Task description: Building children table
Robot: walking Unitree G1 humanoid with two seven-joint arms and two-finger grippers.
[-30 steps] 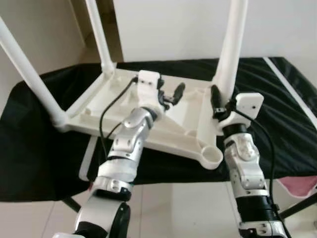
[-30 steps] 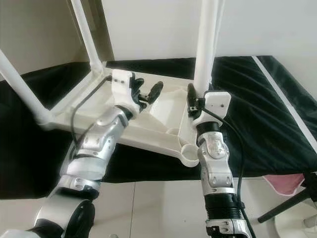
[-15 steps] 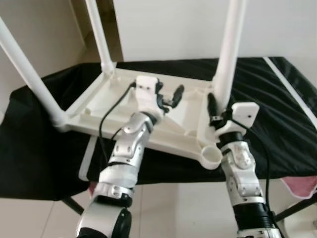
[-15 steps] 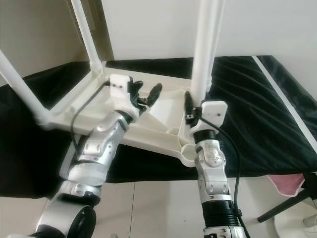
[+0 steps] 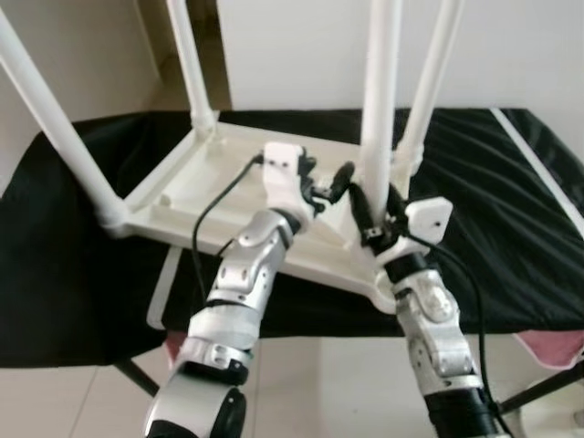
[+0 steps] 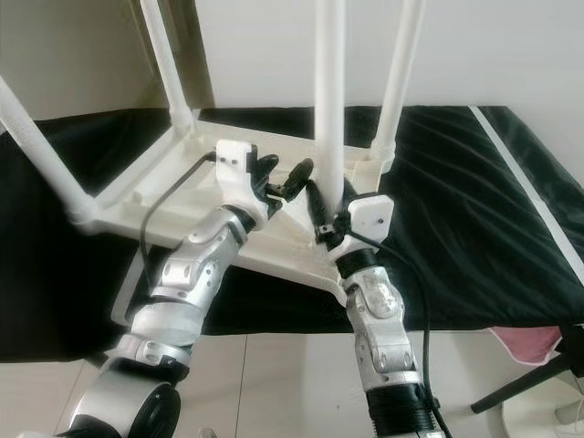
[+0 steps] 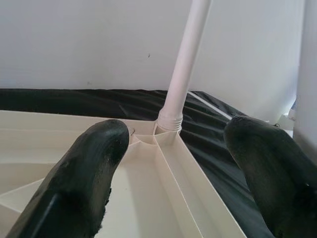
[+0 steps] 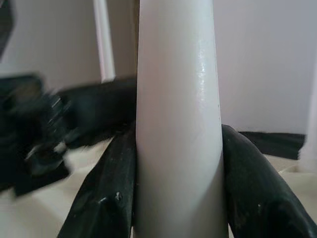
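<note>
The white children's table lies upside down on a black cloth, with three white legs screwed in and pointing up. My right gripper is shut on a fourth white leg, holding it upright over the table's near right part. In the right wrist view that leg fills the space between the black fingers. My left gripper hovers open just left of the held leg, above the table's underside. The left wrist view looks between its open fingers at the far right leg.
The black cloth covers the low stand beneath the table and reaches past it on both sides. The long near left leg slants up towards the left. A pink item lies at the lower right, on the pale tiled floor.
My right gripper has carried the leg to the left and nearer, away from the far right leg that it stood in line with. The left gripper has hardly moved and stays open.
</note>
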